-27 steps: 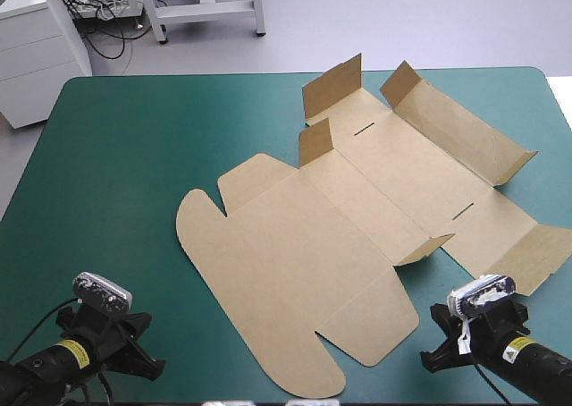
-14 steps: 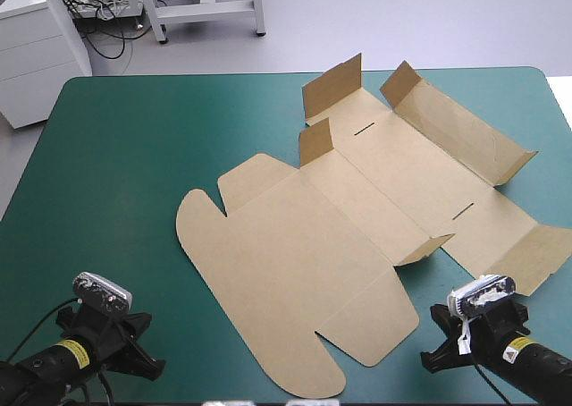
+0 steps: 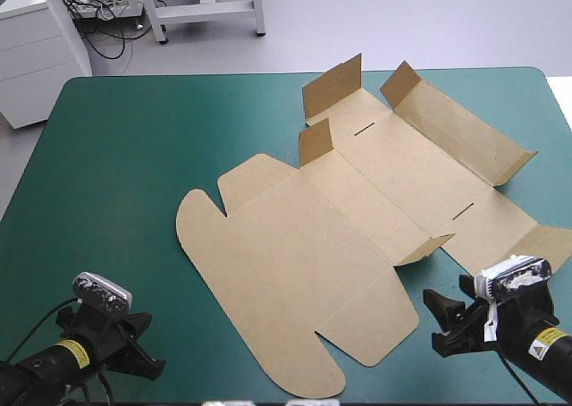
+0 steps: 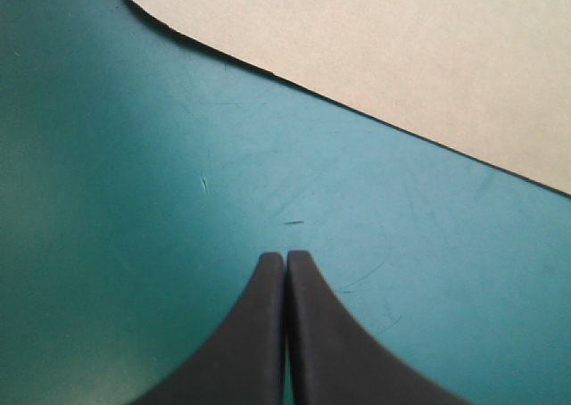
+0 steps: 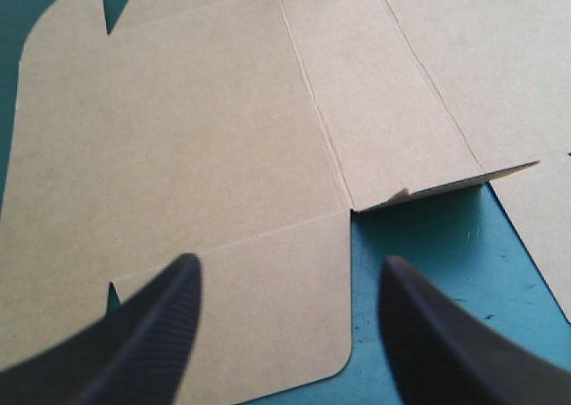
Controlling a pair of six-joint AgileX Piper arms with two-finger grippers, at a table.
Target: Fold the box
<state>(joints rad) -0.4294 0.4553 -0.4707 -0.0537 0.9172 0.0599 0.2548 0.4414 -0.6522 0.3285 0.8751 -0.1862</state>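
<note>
The brown box (image 3: 304, 245) lies as a cut sheet in the middle of the teal-green table, its rounded lid end toward the near edge. Several flaps (image 3: 332, 86) stand raised at its far right end. My right gripper (image 3: 444, 321) is open just off the sheet's near right corner. In the right wrist view this gripper (image 5: 287, 276) spans the edge of the near flap (image 5: 268, 307), one finger over board and one over cover, with nothing held. My left gripper (image 3: 143, 343) rests shut near the table's front left. In its own view, the left gripper (image 4: 285, 258) points at bare cover short of the box edge (image 4: 401, 48).
A small half-raised tab (image 3: 427, 248) stands on the sheet just ahead of my right gripper. Bare teal-green cover (image 3: 116, 173) stretches along the table's left side. A white cabinet (image 3: 36, 48) stands beyond the far left corner.
My right gripper has opened from shut and risen a little. The left arm and the box have not moved.
</note>
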